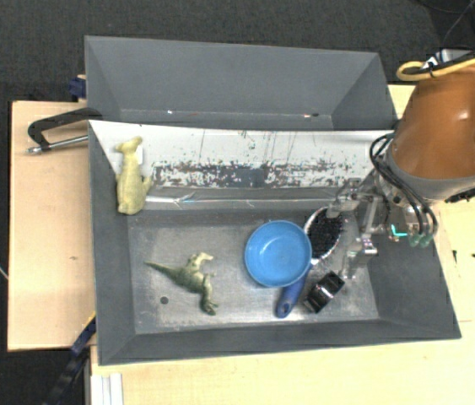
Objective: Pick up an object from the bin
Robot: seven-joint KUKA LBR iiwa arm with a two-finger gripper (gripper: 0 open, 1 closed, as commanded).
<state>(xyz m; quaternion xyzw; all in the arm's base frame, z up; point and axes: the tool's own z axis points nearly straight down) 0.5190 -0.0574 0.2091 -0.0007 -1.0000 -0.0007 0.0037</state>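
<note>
The gripper (353,256) hangs low at the right end of the bin floor, under the orange wrist cover. Whether it stands wide or narrow I cannot tell, and nothing shows held in it.

Three things lie close. Just beside it, on the view's left and slightly farther back, is a black oval brush (325,231). Its long axis runs roughly front to back, with a slight tilt. Just in front of the gripper and a little to the view's left lies a small black clip (322,292), set askew. Past the brush, toward the bin's middle, sits a blue bowl (277,253). The brush's handle runs forward past the bowl and ends just beside the clip.

Well apart from the gripper, a green dinosaur (191,277) lies on the floor toward the far left end, and a yellow toy (130,180) leans on the left wall.

As I judge it, the brush and the clip are the nearest picks. Either calls for a short shift to the view's left, back for the brush or forward for the clip. The brush's handle crowds the clip on its far side.
</note>
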